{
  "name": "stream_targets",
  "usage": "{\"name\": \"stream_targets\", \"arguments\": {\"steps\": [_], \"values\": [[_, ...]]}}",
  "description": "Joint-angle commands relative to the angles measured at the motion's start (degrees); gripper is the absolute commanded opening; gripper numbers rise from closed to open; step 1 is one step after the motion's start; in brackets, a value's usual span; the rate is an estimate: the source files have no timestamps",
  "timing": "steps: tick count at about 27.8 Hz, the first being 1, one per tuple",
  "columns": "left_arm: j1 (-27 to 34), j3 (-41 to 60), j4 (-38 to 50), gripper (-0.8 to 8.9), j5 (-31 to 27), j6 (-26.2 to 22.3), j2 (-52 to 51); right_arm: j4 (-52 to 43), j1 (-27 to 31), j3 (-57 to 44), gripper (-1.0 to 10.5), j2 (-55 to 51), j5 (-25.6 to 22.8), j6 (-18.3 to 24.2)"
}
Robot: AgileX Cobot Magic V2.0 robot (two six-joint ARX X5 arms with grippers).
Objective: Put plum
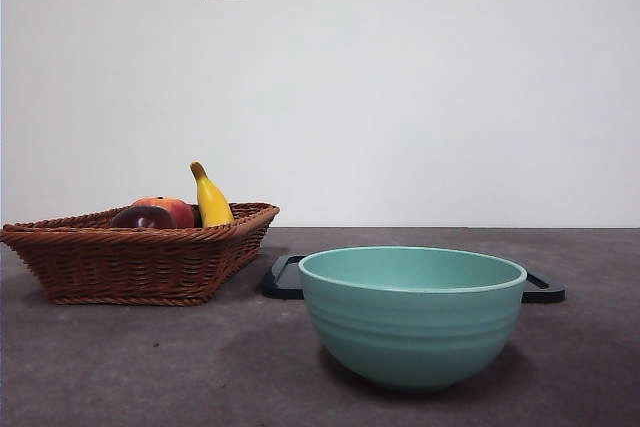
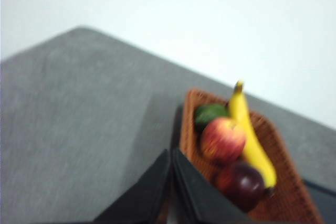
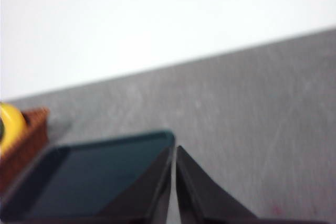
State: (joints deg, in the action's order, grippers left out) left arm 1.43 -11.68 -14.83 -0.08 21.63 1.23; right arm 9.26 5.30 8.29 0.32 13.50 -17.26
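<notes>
The plum (image 1: 143, 217) is dark maroon and lies in the brown wicker basket (image 1: 120, 262) at the left of the front view. It also shows in the left wrist view (image 2: 240, 184), at the near end of the basket (image 2: 294, 198). My left gripper (image 2: 171, 156) is shut and empty, high above the table beside the basket's edge. My right gripper (image 3: 174, 153) is shut and empty above the black tray (image 3: 89, 182). Neither gripper shows in the front view.
A red-orange peach-like fruit (image 2: 222, 140), a yellow banana (image 2: 251, 140) and a green fruit (image 2: 209, 115) share the basket. A teal bowl (image 1: 412, 315) stands at the front right of the basket. The black tray (image 1: 284, 277) lies behind the bowl.
</notes>
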Motion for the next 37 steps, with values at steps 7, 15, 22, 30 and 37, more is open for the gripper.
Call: {"name": "stream_targets", "arguments": {"steps": [7,15,22,30,37], "values": [[0.0,-13.7,-6.7,0.08,5.3,-1.8,8.6,7.7,0.1,14.5,0.1,5.7,1.8,1.0],[0.0,-25.9,-14.5,0.08,19.5,-8.1,20.3,18.6,0.1,29.0,0.1,18.8,10.7,6.4],[-0.3,-36.3,-24.2,0.08,32.3,-15.0,31.4,31.1,-0.2,40.1,0.1,31.2,21.3,12.3],[-3.0,-45.4,-39.8,0.08,35.3,-25.5,40.3,44.3,-5.5,47.7,0.1,40.2,27.4,17.9],[-5.0,-46.9,-44.3,0.08,35.5,-27.6,42.2,51.7,-12.9,48.8,0.1,44.3,26.5,22.3]]}}
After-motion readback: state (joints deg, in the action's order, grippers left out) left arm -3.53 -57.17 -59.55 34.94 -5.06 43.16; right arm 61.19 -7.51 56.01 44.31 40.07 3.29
